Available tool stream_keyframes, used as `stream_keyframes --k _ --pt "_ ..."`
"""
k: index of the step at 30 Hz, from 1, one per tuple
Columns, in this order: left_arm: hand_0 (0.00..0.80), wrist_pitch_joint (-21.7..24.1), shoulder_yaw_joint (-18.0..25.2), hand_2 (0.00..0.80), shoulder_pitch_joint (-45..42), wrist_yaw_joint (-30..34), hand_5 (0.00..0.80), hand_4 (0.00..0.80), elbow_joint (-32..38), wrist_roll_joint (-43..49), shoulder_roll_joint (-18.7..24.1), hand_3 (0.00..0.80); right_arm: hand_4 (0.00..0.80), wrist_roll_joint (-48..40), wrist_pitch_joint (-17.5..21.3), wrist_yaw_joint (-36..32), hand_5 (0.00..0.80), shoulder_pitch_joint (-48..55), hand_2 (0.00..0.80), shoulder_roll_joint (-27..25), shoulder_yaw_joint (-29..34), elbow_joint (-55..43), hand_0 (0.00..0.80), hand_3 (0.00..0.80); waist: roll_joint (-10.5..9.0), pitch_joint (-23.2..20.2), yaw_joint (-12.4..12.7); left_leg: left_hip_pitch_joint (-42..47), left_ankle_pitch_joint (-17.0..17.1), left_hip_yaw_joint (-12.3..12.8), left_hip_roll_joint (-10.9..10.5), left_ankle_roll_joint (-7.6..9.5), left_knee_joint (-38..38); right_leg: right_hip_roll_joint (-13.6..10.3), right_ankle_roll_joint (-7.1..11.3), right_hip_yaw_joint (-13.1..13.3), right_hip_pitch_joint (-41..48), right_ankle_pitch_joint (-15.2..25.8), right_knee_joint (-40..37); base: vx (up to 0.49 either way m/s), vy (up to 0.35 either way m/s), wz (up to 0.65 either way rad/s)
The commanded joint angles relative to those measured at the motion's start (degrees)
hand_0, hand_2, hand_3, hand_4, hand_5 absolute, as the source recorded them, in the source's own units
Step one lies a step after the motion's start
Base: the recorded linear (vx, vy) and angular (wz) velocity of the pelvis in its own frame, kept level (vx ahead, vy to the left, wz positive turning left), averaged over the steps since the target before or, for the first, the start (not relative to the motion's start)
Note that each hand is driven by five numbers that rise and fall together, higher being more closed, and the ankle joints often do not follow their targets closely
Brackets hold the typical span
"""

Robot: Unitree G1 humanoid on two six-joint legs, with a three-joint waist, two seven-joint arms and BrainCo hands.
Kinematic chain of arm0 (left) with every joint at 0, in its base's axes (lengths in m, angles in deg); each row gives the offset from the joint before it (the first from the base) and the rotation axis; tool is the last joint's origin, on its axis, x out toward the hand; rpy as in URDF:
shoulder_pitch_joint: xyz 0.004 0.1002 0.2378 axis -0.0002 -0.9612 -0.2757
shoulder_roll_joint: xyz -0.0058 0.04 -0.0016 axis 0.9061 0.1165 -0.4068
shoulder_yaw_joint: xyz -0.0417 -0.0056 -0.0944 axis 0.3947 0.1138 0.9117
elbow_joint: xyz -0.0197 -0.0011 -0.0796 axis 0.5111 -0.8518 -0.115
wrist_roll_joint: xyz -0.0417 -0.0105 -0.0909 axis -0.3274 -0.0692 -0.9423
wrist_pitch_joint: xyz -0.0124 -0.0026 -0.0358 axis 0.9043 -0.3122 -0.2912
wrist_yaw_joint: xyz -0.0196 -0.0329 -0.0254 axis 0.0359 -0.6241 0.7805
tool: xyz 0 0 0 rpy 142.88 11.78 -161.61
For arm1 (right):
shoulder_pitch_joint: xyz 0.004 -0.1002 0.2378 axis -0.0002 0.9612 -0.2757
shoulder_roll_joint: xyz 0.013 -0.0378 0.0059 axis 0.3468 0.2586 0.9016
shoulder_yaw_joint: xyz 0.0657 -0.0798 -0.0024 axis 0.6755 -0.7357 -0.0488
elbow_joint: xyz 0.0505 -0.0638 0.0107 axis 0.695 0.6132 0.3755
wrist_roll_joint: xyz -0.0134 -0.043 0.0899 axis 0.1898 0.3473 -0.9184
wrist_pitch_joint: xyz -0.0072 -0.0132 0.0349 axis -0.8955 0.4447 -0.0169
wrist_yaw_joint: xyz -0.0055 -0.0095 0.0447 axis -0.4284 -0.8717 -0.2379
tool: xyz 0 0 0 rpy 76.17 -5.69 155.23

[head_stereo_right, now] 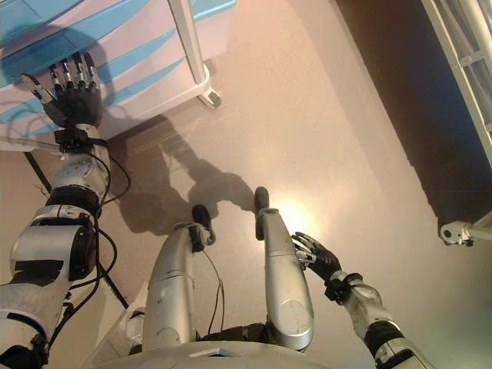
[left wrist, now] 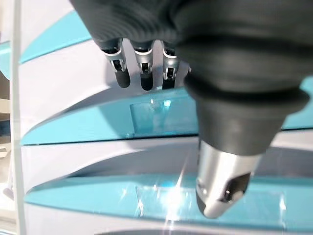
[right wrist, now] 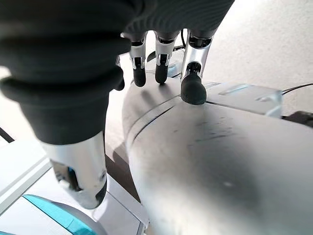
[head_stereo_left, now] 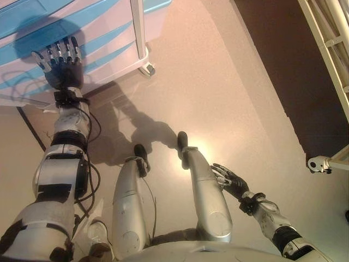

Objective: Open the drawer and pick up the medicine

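Observation:
A white cabinet on castors with several turquoise-fronted drawers (head_stereo_left: 103,41) stands at the upper left; all the drawers I see are shut. My left hand (head_stereo_left: 62,63) is raised in front of them with its fingers straight and spread, close to a drawer front but apart from it. In the left wrist view its fingers (left wrist: 142,68) point at a turquoise drawer front (left wrist: 98,122) with a clear label window. My right hand (head_stereo_left: 232,180) hangs low beside my body, fingers relaxed and empty. No medicine shows in any view.
A castor (head_stereo_left: 147,69) of the cabinet stands on the beige floor. A white metal frame (head_stereo_left: 332,49) with a castor (head_stereo_left: 319,164) runs along the right edge beside a dark floor strip. Open floor lies between them.

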Motion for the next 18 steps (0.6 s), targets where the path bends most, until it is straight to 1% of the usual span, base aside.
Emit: stream_keyframes --k 1,3,7,11,18 --pt "0.000 5.8 1.6 0.000 6.3 7.9 0.000 0.000 8.3 -0.5 4.2 0.000 0.000 0.6 0.3 -3.6 0.000 4.9 0.000 -1.3 -3.5 -1.4 0.000 0.000 1.94 -1.6 1.0 4.2 -2.2 1.6 -3.3 -0.23 -9.5 1.5 0.69 -0.7 0.4 -2.0 0.7 0.000 0.000 0.00" --pt "0.800 6.4 1.4 0.800 6.3 9.5 0.800 0.800 9.7 -0.5 4.1 0.800 0.000 0.5 0.3 -3.3 0.000 5.0 0.000 -1.2 -3.5 -1.4 0.000 0.000 2.09 -1.6 1.2 4.7 -2.0 1.5 -3.5 -0.36 -9.9 1.4 0.55 -0.9 0.9 -2.3 0.4 0.000 0.000 0.00" --pt "0.800 7.4 0.8 0.800 6.1 10.3 0.800 0.800 12.3 -0.5 4.0 0.800 0.000 0.3 0.4 -3.1 0.000 5.3 0.000 -1.1 -3.4 -1.5 0.000 0.000 2.11 -1.6 1.7 5.1 -1.6 1.2 -3.6 -0.59 -10.5 1.2 0.27 -1.3 1.8 -2.7 -0.1 -0.007 -0.018 0.01" --pt "0.800 7.9 1.1 0.800 5.7 9.9 0.800 0.800 13.9 -0.5 3.6 0.800 0.000 0.1 0.5 -2.8 0.000 5.3 0.000 -0.9 -3.3 -1.8 0.000 0.000 1.96 -1.6 2.2 5.6 -1.4 0.8 -3.8 -0.81 -10.9 1.1 0.10 -1.8 2.6 -3.1 -0.6 -0.022 -0.039 0.00" --pt "0.800 6.0 1.9 0.800 3.8 10.2 0.800 0.800 12.8 -0.5 3.4 0.800 0.000 0.2 0.5 -2.7 0.000 5.6 0.000 -0.4 -3.1 -2.2 0.000 0.000 1.73 -1.6 2.7 6.5 -0.8 0.5 -3.8 -1.18 -11.9 1.0 -0.07 -2.6 4.0 -3.5 -1.1 -0.029 -0.038 0.02"
